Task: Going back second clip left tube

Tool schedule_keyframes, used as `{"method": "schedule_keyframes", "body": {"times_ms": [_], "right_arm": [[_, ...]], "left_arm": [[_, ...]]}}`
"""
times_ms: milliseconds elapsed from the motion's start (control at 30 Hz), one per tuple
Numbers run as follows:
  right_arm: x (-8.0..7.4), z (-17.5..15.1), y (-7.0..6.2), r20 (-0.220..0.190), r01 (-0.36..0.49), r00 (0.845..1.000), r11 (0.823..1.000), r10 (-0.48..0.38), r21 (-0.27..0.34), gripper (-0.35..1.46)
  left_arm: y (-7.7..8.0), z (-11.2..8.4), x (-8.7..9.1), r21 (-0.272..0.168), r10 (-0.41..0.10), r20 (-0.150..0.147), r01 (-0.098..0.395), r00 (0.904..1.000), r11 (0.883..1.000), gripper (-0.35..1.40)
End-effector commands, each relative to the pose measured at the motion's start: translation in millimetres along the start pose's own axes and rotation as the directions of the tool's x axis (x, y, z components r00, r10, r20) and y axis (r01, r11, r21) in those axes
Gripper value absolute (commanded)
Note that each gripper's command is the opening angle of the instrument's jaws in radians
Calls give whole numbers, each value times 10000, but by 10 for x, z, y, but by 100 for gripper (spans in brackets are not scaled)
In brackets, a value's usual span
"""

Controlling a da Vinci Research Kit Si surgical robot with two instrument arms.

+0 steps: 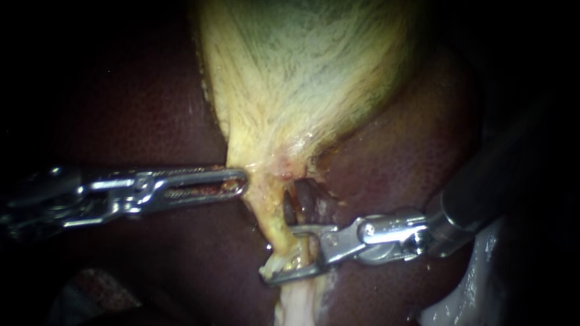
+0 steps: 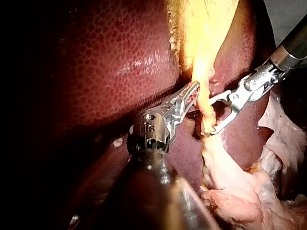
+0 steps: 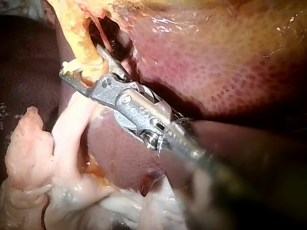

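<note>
**Clearing the left tube: the retreat step**

Going by the task sentence, the step in hand is the right instrument's (image 1: 281,253) retreat from the left tube (image 1: 275,223). That retreat does not look begun. Its jaws stand spread, one on each side of the tube, which runs down between them from the gallbladder (image 1: 302,72). A small pale piece (image 1: 273,264) sits on the tube at the lower jaw. It may be a clip, but I cannot be sure, and I cannot make out a second one.

The next move calls for sliding the spread jaws straight back off the tube without snagging it or that pale piece.

Up the tube, at the gallbladder's neck, the left instrument (image 1: 238,181) has its jaws pressed together, and they seem to pinch the neck's edge.

Counted: two instruments, one gallbladder, one liver (image 1: 151,108) behind the tube, and two tubes, with the darker one (image 1: 294,202) just beside the left tube.
</note>
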Motion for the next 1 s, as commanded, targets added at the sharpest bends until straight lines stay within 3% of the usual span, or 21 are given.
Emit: {"method": "schedule_keyframes", "body": {"times_ms": [33, 467, 733, 867, 1000], "right_arm": [[0, -2, -1, -1, 3, 10000, 10000, -3, 14, 58], [10, 38, 3, 14, -10, 10000, 9999, 10, -154, 58], [5, 71, 9, 49, 47, 10000, 9996, -46, -291, 59], [3, 70, 7, 92, 775, 9970, 9966, -773, -266, 60], [-1, 61, 5, 89, 1788, 9838, 9838, -1789, 121, 60]], "left_arm": [[0, 0, 0, -3, 1, -1, -1, 10000, 10000, -35], [-2, 5, -1, -51, -6, 30, 6, 10000, 10000, -35], [-5, 9, -1, -19, -10, 12, 10, 10000, 10000, -35], [-5, 9, 0, -22, -8, 15, 8, 10000, 10000, -35], [-5, 9, 0, -20, -6, 14, 6, 10000, 10000, -35]]}}
